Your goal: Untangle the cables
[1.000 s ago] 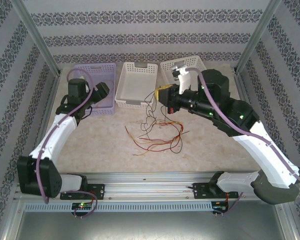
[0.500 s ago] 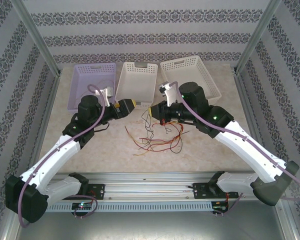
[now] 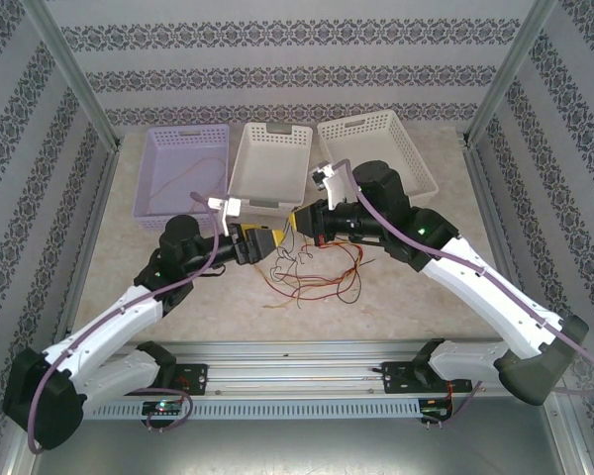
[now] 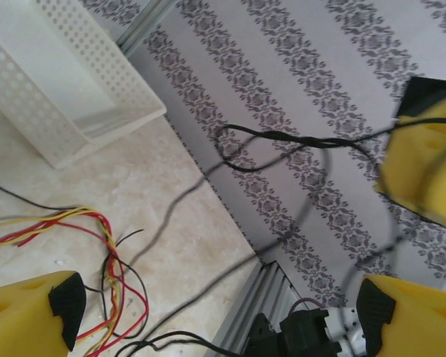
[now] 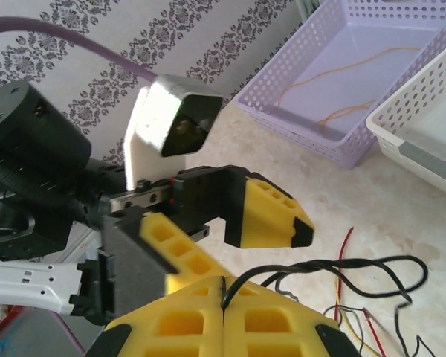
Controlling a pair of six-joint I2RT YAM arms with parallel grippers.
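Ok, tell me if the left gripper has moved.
Yes: the left gripper swung from the purple basket rightward, to in front of the middle white basket.

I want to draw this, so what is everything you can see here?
purple basket: one, lilac, back left of table.
white baskets: two, white, back middle and back right.
loose cables: a tangle, red, yellow and black, table centre.
yellow cable: one, lying in the purple basket.
black cable: one, pinched in the right fingers.
table: one, beige marble.
arms: two, white and black, near edge.
left fingers: yellow, open.
right fingers: yellow, shut on the black cable.
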